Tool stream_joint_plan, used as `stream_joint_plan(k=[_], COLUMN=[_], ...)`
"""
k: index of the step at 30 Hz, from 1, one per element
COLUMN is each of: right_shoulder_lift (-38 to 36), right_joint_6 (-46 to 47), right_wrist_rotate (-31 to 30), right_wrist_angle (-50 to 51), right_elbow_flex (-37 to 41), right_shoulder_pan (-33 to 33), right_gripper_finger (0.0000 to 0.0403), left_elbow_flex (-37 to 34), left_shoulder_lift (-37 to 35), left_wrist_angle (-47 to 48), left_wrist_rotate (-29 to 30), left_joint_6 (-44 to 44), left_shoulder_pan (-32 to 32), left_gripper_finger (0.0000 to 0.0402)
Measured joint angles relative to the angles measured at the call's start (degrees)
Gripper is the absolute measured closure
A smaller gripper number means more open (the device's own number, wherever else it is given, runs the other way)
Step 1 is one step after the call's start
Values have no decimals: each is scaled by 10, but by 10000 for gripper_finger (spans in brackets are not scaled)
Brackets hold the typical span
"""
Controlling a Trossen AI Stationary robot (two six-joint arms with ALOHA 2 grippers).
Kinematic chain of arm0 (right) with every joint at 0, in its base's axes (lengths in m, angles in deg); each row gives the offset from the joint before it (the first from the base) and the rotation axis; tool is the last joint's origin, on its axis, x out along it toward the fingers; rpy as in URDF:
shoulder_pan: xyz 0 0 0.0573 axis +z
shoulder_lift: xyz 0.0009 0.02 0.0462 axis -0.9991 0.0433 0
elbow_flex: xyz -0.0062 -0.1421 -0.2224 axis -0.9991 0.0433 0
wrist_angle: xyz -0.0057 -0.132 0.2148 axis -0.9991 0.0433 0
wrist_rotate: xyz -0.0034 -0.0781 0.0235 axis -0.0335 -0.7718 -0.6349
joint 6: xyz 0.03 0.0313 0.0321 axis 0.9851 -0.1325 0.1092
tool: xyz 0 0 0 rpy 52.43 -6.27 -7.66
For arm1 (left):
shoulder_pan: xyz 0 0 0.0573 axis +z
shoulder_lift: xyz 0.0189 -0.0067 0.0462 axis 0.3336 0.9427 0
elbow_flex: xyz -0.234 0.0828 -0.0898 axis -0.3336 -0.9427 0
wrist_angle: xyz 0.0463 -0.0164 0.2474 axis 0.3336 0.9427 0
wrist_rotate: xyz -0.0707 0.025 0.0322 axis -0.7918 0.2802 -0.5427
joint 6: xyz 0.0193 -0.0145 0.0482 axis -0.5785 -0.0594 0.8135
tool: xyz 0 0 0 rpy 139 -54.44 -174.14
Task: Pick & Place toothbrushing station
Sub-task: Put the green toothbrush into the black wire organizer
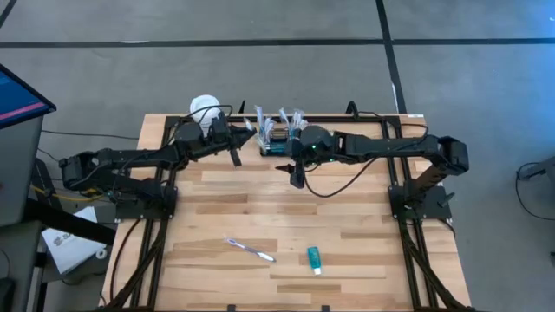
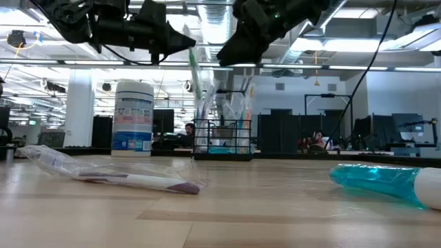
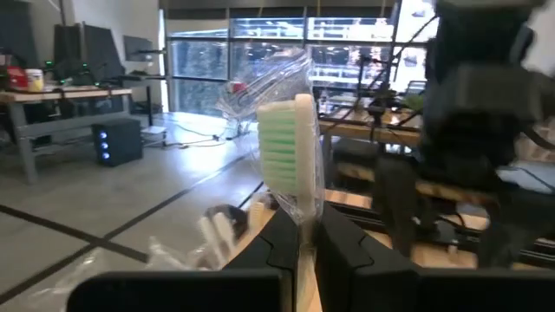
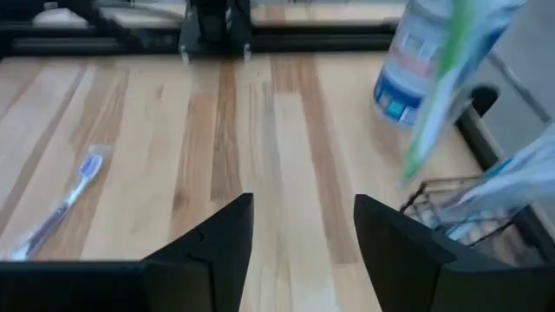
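Observation:
The toothbrushing station, a small black wire-mesh basket [image 1: 276, 143] [image 2: 222, 141], stands at the table's far edge with several wrapped toothbrushes upright in it. My left gripper [image 1: 241, 137] [image 3: 299, 251] is just left of it, shut on a green-bristled toothbrush [image 3: 284, 152] in a clear wrapper. My right gripper [image 1: 297, 172] [image 4: 303, 234] hangs open in the air just near-right of the basket, with nothing between its fingers. A purple wrapped toothbrush [image 1: 251, 250] [image 2: 124, 179] and a teal toothpaste tube [image 1: 314, 258] [image 2: 386, 182] lie flat near the table's near edge. My left gripper pinches the green toothbrush through its clear wrapper, just below the bristled head [image 3: 301, 227], between its two fingers. The fingers come level from the table's left. The head stands out past the fingertips, and the brush is lifted clear of the table.
A round white-lidded canister with a blue label [image 1: 205, 110] [image 2: 134, 117] stands at the far edge, left of the basket and behind my left gripper. Bare wooden tabletop [image 1: 286, 217] stretches between the basket and the items near the near edge.

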Motion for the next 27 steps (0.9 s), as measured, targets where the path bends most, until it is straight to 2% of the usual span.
stream_joint_plan(k=[5, 14, 19, 27], right_shoulder_lift=[30, 66, 79, 80], right_joint_6=[6, 6, 5, 4], right_wrist_rotate=[0, 0, 0, 0], right_wrist_angle=[-3, -28, -38, -39], right_elbow_flex=[0, -2, -1, -1], right_shoulder_pan=[3, 10, 15, 15], right_gripper_finger=[218, 223, 219, 222], left_elbow_flex=[0, 1, 1, 28], left_shoulder_lift=[2, 46, 73, 115], left_wrist_angle=[0, -8, -51, -54], left_wrist_rotate=[0, 0, 0, 0], left_joint_6=[0, 0, 0, -2], left_shoulder_pan=[24, 53, 58, 58], left_gripper_finger=[395, 395, 395, 394])
